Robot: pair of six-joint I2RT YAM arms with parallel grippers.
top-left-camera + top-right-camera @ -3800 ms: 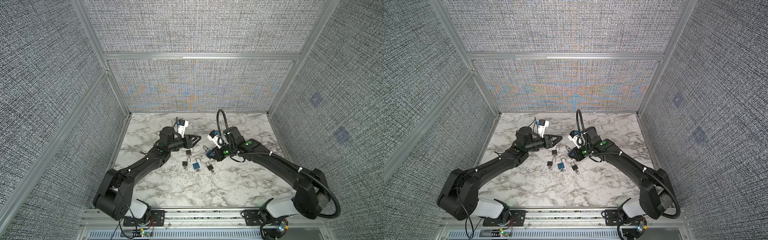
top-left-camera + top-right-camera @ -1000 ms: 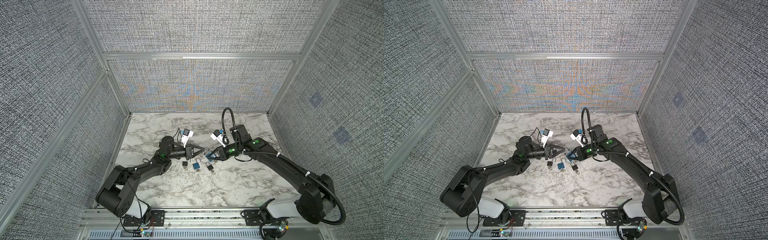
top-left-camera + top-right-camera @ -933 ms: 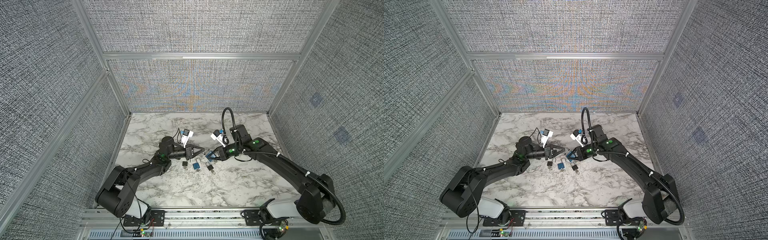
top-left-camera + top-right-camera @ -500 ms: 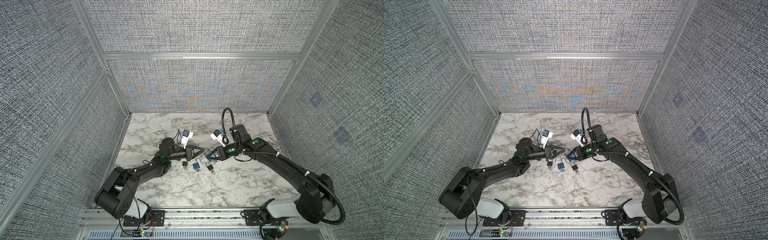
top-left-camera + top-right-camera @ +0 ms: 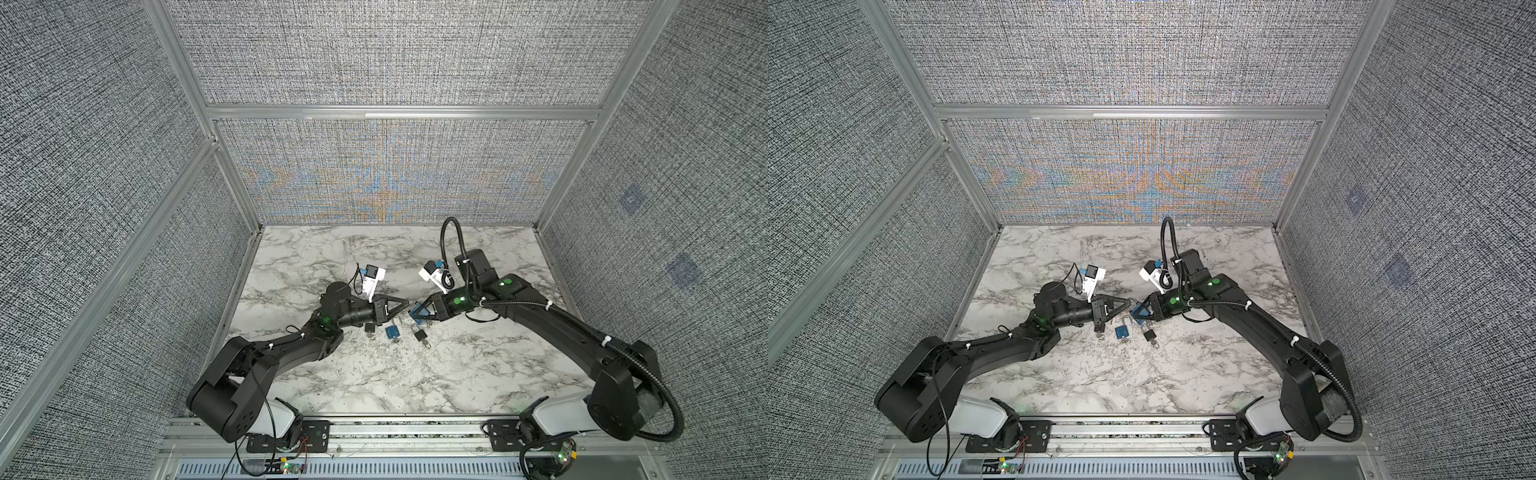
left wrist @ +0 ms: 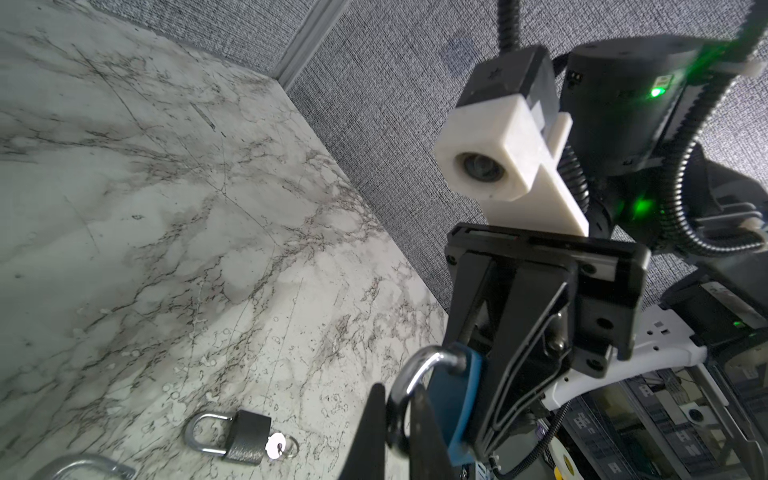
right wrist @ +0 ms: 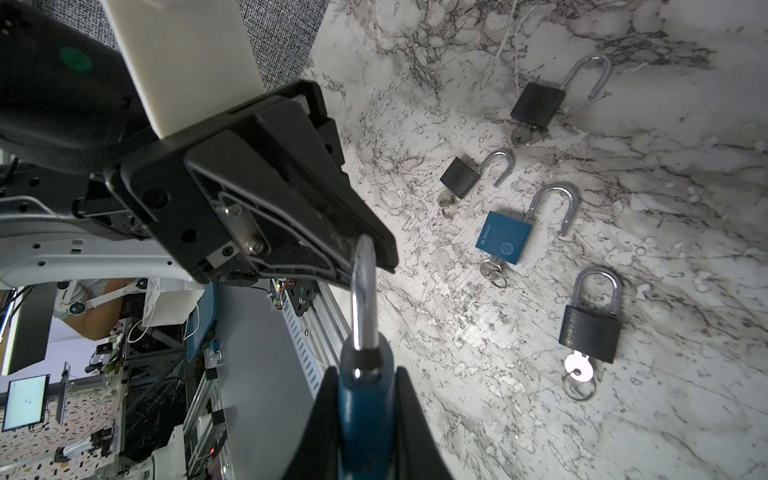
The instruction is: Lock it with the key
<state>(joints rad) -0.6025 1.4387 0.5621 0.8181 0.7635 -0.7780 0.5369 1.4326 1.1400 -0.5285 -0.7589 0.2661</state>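
Now clamping the padlock (image 7: 365, 424) by its blue body in the right gripper (image 7: 365, 386), jaws closed on it, aloft over the table (image 7: 540, 415). Pinching the shackle (image 7: 363, 299) at its top in the left gripper (image 7: 368, 249), jaws shut on the steel. Clear of four spare padlocks (image 7: 503, 237) lying flat nearby, keys in, three unlatched.

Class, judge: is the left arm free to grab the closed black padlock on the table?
Probably not yet: the left gripper is shut on the shackle of the blue padlock that the right gripper holds.
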